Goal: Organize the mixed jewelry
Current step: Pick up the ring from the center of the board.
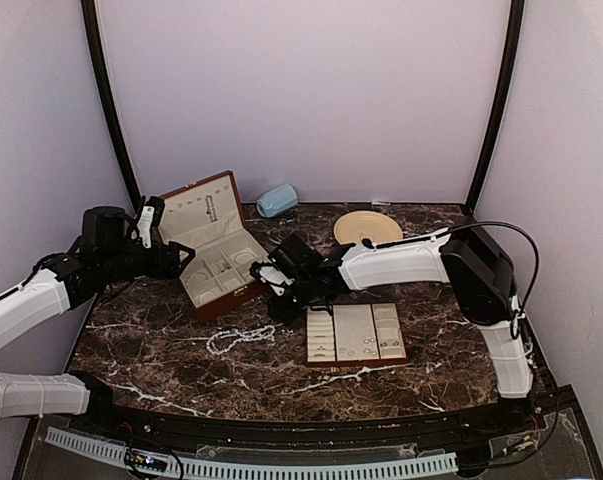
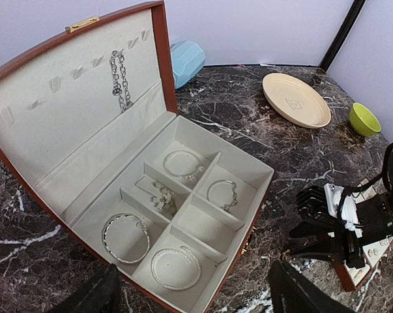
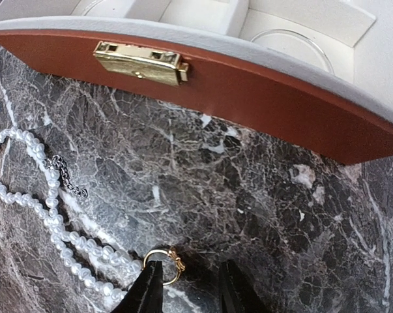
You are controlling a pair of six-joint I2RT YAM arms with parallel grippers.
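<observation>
Soft, even light falls from overhead. My walls (image 1: 311,90) read pale lilac, and the marble worktop (image 1: 181,350) has a mild sheen, with faint shadows under the right arm (image 1: 391,265). The top view is slightly grainy. In the left wrist view, lines bow near the edges and the left gripper (image 2: 195,297) is dark and unfocused. The right wrist view is crisp on the clasp (image 3: 141,63) and pearl strand (image 3: 53,218), though the box lining (image 3: 203,13) nearly washes out.

A: How is the left arm (image 1: 41,295) held?
B: It is extended forward and rightward, with the left gripper (image 1: 178,262) fingers (image 2: 95,293) spread wide.
A: And the right arm (image 1: 401,262)?
B: It is extended leftward, with the right gripper (image 3: 189,290) angled downward and its fingers kept narrowly apart.
</observation>
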